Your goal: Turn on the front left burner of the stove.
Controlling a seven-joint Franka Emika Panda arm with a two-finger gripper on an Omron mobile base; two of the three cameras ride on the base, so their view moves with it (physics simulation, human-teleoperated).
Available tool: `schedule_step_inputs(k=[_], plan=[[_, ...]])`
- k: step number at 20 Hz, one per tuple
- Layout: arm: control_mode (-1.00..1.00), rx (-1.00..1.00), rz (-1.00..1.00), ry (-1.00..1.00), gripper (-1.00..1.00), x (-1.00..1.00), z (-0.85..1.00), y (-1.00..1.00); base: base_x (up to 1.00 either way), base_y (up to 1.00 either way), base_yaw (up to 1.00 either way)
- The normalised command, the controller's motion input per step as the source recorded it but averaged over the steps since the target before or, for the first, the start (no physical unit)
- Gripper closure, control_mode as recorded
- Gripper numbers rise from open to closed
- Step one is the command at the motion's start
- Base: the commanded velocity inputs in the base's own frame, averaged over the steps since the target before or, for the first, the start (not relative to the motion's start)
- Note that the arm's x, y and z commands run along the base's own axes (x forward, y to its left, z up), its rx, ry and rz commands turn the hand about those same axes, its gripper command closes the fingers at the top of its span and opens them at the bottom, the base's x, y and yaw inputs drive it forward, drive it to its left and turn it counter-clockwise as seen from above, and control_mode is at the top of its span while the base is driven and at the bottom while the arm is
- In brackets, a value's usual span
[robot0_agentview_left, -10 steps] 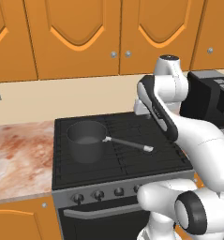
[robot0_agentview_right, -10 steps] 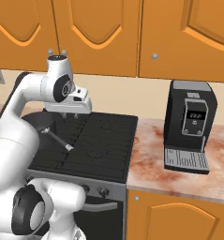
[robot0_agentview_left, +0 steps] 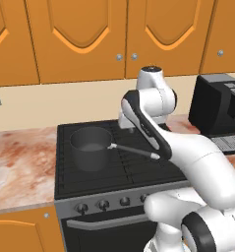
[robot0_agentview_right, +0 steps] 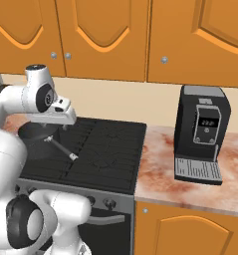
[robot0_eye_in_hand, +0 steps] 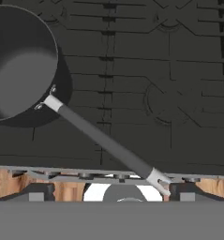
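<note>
The stove has a black ribbed top over a grey front with a row of small dark knobs and a bar handle. A grey saucepan stands on the left grates and covers much of the front left burner. Its long handle points toward the front right. My gripper hangs open above the stove, just right of the pan, holding nothing. In the hand view the gripper looks straight down, with the pan's handle and the stove's front edge below it.
A boxy black coffee machine stands on the marble counter right of the stove. More marble counter lies on the left. Orange wall cabinets hang above and orange base cabinets flank the oven front.
The arm has swung left and a little down, bringing the hand from over the stove's middle closer to the saucepan. Pan and base have not moved.
</note>
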Motion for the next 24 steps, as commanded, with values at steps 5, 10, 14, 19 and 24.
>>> schedule_step_inputs(k=[5,10,14,19,24], plan=[[-1.00,0.00,-0.05,0.00,-1.00,-0.48,-0.59,1.00,0.00,0.00,0.00],[-1.00,0.00,-0.05,-0.02,-1.00,-0.86,-0.68,1.00,0.00,0.00,0.00],[-1.00,0.00,-0.07,-0.07,-1.00,-0.60,-0.53,1.00,0.00,0.00,0.00],[-1.00,0.00,-0.02,-0.07,-1.00,-0.13,-0.13,0.50,0.00,0.00,0.00],[-1.00,-0.01,0.00,-0.05,-1.00,0.00,-0.15,0.19,0.00,0.00,0.00]])
